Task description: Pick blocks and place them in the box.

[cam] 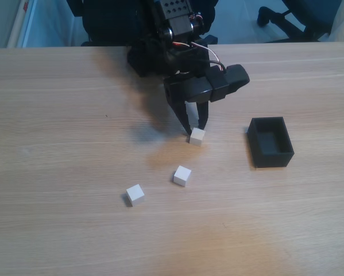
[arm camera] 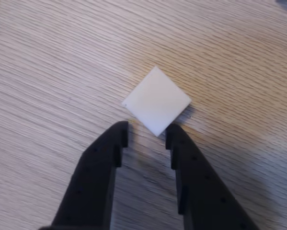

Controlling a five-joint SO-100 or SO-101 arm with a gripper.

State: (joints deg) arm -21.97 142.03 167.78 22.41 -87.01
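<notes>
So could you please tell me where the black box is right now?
In the fixed view the box sits at the table's right side, right of the gripper and the nearest white block.

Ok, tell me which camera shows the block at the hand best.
The wrist view: the white block sits large and corner-on to the open hand, just ahead of its fingertips. The fixed view shows the same block small on the table, at the hand's tips.
</notes>
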